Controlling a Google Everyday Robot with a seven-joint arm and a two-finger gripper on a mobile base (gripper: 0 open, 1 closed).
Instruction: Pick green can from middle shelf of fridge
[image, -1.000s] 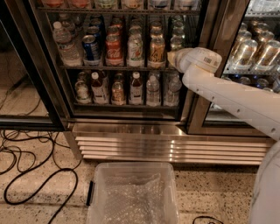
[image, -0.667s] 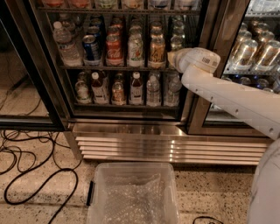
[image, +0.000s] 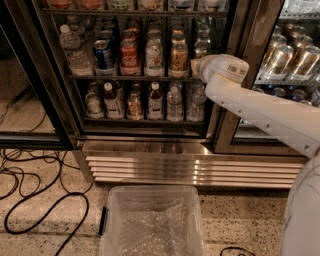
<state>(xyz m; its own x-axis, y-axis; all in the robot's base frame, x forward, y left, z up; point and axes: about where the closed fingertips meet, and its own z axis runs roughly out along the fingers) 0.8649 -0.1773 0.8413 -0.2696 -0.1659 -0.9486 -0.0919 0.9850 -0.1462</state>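
On the left of the fridge's (image: 150, 149) middle shelf (image: 90, 77) stand a water bottle (image: 75, 50), a blue can (image: 103, 54) and a red cola can (image: 129, 56). The green can (image: 154, 56) stands upright next, between the red cola can and an orange-gold can (image: 178, 57). My gripper (image: 196, 69) hangs just right of the orange-gold can; whether it is apart or together I cannot tell. My white arm (image: 260, 112) reaches in from the right.

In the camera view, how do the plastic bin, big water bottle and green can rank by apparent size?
1. plastic bin, though nearest the camera.
2. big water bottle.
3. green can.
The hand is at the right end of the middle shelf.
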